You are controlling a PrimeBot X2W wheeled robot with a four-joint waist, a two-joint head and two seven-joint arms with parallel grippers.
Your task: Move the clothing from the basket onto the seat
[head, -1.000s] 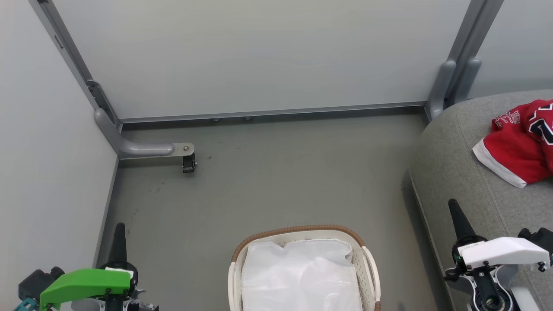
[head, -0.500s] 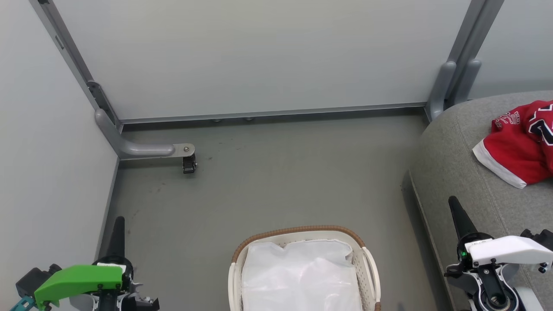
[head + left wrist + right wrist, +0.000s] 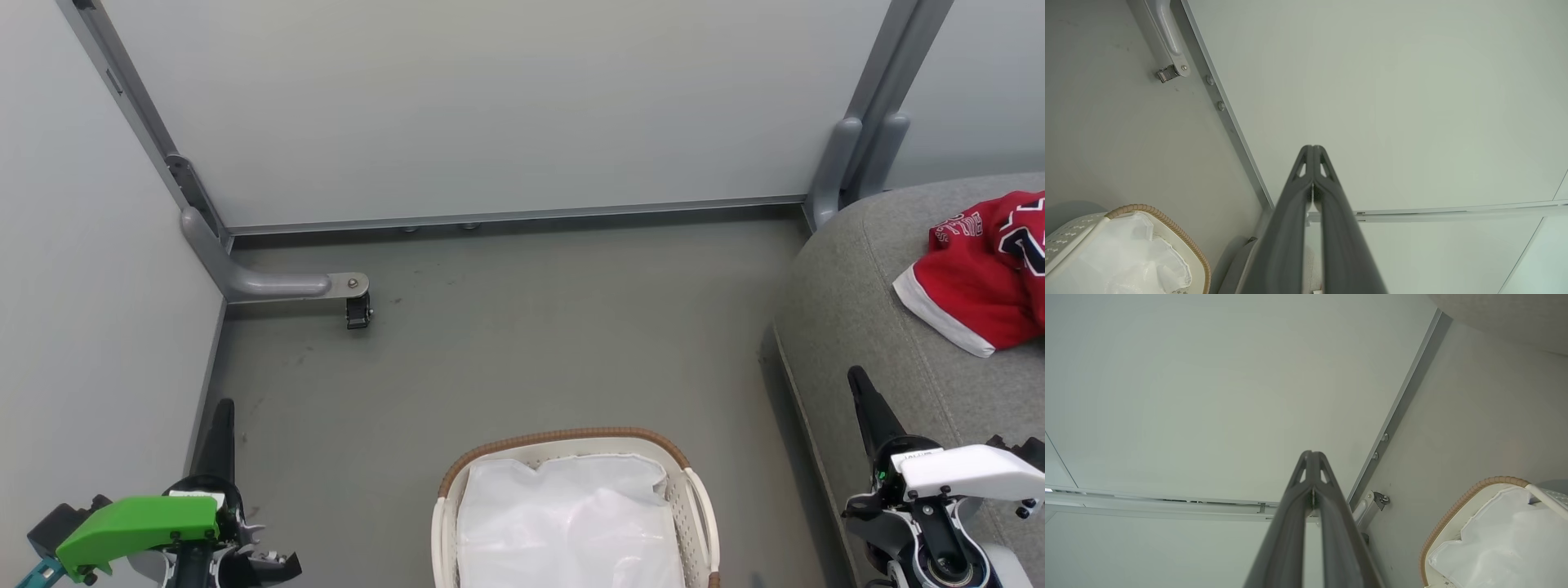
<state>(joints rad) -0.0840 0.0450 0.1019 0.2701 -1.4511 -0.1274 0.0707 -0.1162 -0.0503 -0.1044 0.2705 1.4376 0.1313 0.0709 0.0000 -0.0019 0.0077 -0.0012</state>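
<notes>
Left gripper [image 3: 224,404] clenched, empty; in the wrist view its fingers [image 3: 1290,212] are pressed flat together. Right gripper [image 3: 856,371] is the same: fingers [image 3: 1290,522] clamped tip to tip, nothing between them.

Versus a second ago: the left fingertip sits a bit higher in the head view, and its green housing [image 3: 135,529] has slid left and slightly up. The right gripper's white housing [image 3: 967,474] has slid right and very slightly up. Camera barely shifts; basket, jersey and sofa stay put.

Laundry basket [image 3: 563,434] is at bottom centre on the grey floor [image 3: 506,343], holding its crumpled white cloth liner [image 3: 563,523]. Red jersey [image 3: 971,286] lies on the grey sofa [image 3: 849,318] at the right edge, white hem facing the sofa's front, partly cut off by the frame.

Right gripper hangs over the sofa's front edge, apart from the jersey. Left gripper is over the floor beside the left partition panel [image 3: 90,310]. The partition's foot with its black caster [image 3: 357,311] stands back-left, well apart from the basket.
</notes>
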